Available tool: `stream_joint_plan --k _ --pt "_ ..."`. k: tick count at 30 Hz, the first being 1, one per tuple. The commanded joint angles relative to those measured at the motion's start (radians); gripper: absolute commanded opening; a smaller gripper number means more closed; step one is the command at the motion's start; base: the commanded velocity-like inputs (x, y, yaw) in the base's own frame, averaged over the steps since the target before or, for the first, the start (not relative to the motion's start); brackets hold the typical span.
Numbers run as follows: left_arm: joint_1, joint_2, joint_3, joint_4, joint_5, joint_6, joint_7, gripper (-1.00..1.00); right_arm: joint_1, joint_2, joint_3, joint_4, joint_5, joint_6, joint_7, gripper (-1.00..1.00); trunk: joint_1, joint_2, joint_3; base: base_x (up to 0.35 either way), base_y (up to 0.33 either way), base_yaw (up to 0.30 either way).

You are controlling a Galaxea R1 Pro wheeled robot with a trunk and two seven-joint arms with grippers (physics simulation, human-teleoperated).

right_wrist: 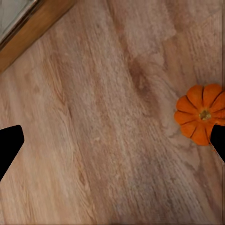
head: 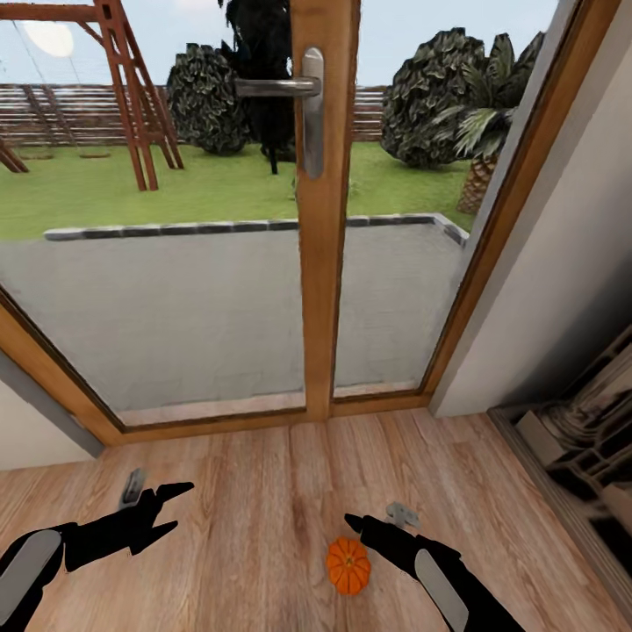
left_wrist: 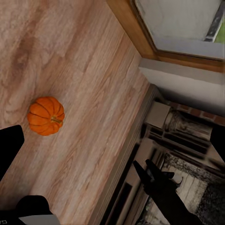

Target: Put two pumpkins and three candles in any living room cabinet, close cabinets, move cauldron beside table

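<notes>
Your right pincer [head: 355, 525] hangs spread just beside the pumpkin [head: 348, 565] on the floor [head: 246, 527]; your left pincer [head: 171, 507] is spread, empty.

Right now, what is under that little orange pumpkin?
The pumpkin sits on the bare wooden floor, near the glass door. Nothing else shows beneath it; the spot it covers is hidden.
</notes>
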Motion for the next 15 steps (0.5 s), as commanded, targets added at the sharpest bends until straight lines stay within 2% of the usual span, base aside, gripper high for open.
stream_joint_plan --k 1,4,15 --pt "-0.001 0.0 0.002 -0.001 -0.01 0.004 -0.009 1.0 -0.001 -0.001 0.003 -0.001 -0.005 0.004 0.0 1.0 0.0 0.0 -0.001 0.197 -0.166 0.0" --pt "-0.001 -0.001 0.002 -0.003 -0.01 0.004 -0.009 1.0 -0.001 -0.001 0.001 0.0 -0.006 0.005 -0.001 1.0 0.0 0.0 -0.001 0.118 -0.091 0.0" --pt "-0.001 -0.004 -0.001 -0.012 -0.009 0.004 -0.009 1.0 -0.001 -0.001 -0.002 0.0 -0.012 0.005 -0.001 1.0 0.0 0.0 -0.001 0.029 -0.011 0.0"
